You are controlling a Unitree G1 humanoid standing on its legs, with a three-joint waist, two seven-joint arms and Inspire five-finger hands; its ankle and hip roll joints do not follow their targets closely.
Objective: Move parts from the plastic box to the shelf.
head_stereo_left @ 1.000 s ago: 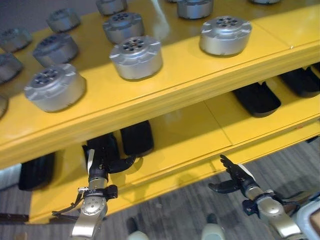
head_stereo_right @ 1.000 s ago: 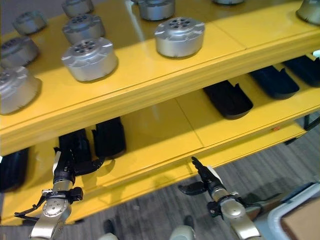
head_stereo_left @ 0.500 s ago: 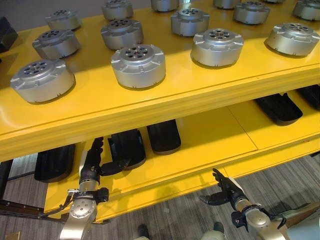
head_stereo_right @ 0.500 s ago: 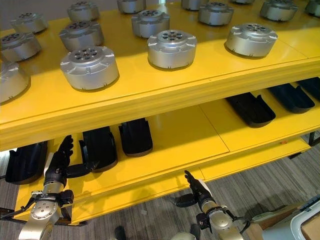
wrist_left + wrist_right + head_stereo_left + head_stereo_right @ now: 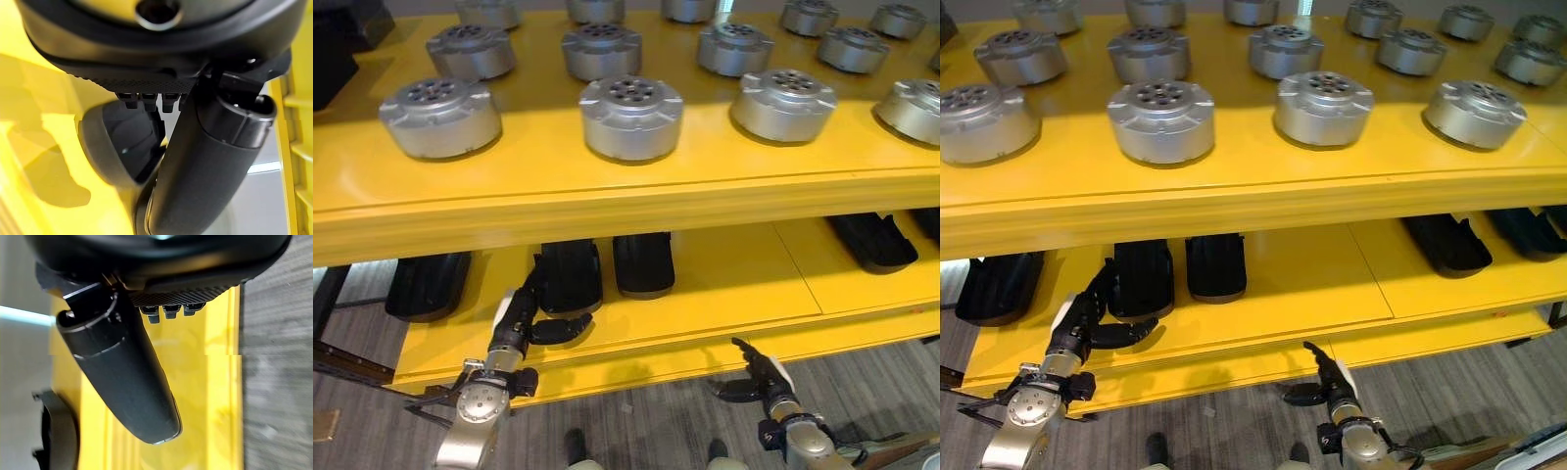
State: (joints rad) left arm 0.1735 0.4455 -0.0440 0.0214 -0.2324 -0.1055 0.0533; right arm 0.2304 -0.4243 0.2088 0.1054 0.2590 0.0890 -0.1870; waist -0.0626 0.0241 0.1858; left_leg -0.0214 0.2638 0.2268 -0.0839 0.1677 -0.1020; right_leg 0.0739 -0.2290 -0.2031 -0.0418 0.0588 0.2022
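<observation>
Lying on the lower level of the yellow shelf (image 5: 705,284) are black parts (image 5: 570,277), side by side — none is in a hand. The left hand (image 5: 521,318) rests just in front of one black part, fingers straight, thumb spread. The right hand (image 5: 759,377) hangs below the shelf's front edge, over the grey floor (image 5: 862,372), fingers relaxed and apart. Round silver parts (image 5: 631,116) stand in rows on the upper level.
</observation>
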